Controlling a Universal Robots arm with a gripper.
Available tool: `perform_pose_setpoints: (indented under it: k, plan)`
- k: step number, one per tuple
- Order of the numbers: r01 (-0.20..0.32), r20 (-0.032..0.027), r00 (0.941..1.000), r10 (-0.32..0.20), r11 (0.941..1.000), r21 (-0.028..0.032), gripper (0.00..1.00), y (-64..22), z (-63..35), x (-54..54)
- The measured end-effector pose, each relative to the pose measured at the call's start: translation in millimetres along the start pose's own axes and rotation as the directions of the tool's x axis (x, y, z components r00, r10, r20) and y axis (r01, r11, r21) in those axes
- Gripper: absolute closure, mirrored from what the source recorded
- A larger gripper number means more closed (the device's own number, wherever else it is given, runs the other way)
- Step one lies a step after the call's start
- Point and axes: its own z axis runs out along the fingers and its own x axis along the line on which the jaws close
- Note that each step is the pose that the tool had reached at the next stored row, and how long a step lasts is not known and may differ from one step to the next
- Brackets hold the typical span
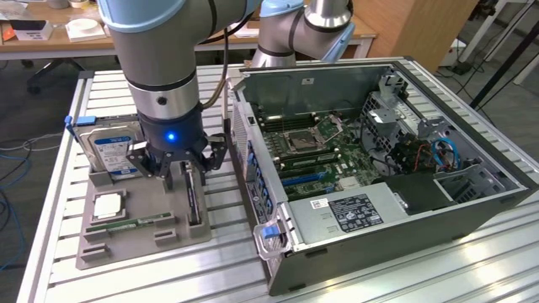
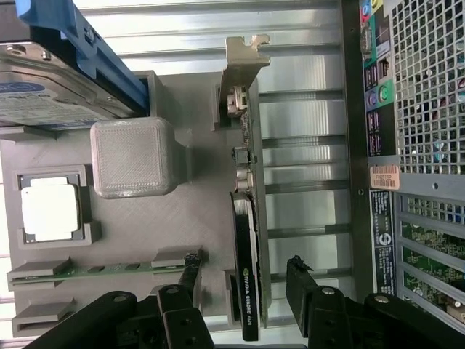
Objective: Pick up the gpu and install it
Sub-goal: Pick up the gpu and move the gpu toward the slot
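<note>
Slatted aluminium table [image 1: 421,278]; grey tray [image 1: 139,237] just beside open computer case [image 1: 404,240]. gpu [image 1: 194,199] stands on edge along tray's case-side edge, hard drive [image 1: 113,151] upright on tray's opposite side. Gripper [image 1: 187,172] spread wide, straddling gpu, fingers apart from both faces. Wrist view adds gpu's silver bracket [image 2: 243,58], plus CPU [image 2: 49,211] and memory stick [image 2: 102,269] seated in tray.

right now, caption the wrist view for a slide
Open hand straddles the gpu standing on edge in a grey holder beside the computer case
</note>
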Motion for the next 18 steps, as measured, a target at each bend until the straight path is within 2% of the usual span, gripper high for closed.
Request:
perform_pose_setpoints:
  k: [18]
  plan:
    - [0.000, -0.0002, 1.0000, 0.000, 1.0000, 0.0004, 0.41, 0.5, 15.2, 0.8]
